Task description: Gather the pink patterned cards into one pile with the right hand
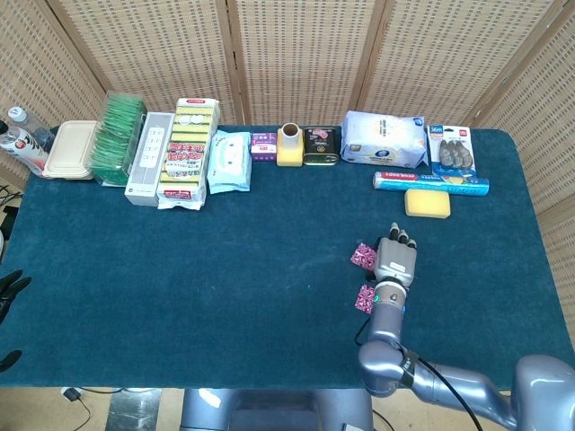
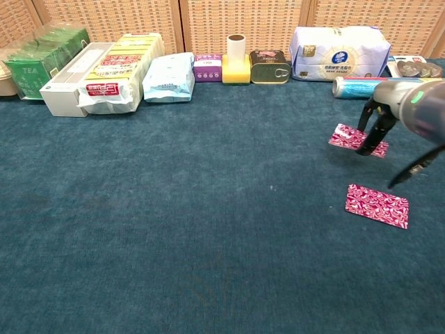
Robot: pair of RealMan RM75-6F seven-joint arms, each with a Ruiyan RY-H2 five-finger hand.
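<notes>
One pink patterned card lies flat on the blue cloth, and my right hand holds another just above the cloth, apart from the first. The far card point(image 2: 356, 138) point(image 1: 362, 255) is at the right, and the near card point(image 2: 377, 206) point(image 1: 364, 298) lies a short way in front of it. My right hand point(image 1: 396, 259) point(image 2: 407, 108) reaches over them with its fingers stretched out and apart, pointing to the table's back. In the chest view its dark fingertips point(image 2: 370, 136) touch the far card's right end. My wrist hides part of the near card in the head view. A dark sliver of my left hand point(image 1: 9, 289) shows at the table's left edge.
A yellow sponge point(image 1: 427, 203) and a blue roll point(image 1: 431, 183) lie just behind the right hand. Along the back edge stand a tissue pack point(image 1: 384, 139), a tin point(image 1: 321, 145), a yellow holder with a tube point(image 1: 289, 145), snack packs point(image 1: 187, 153) and green tea boxes point(image 1: 119, 139).
</notes>
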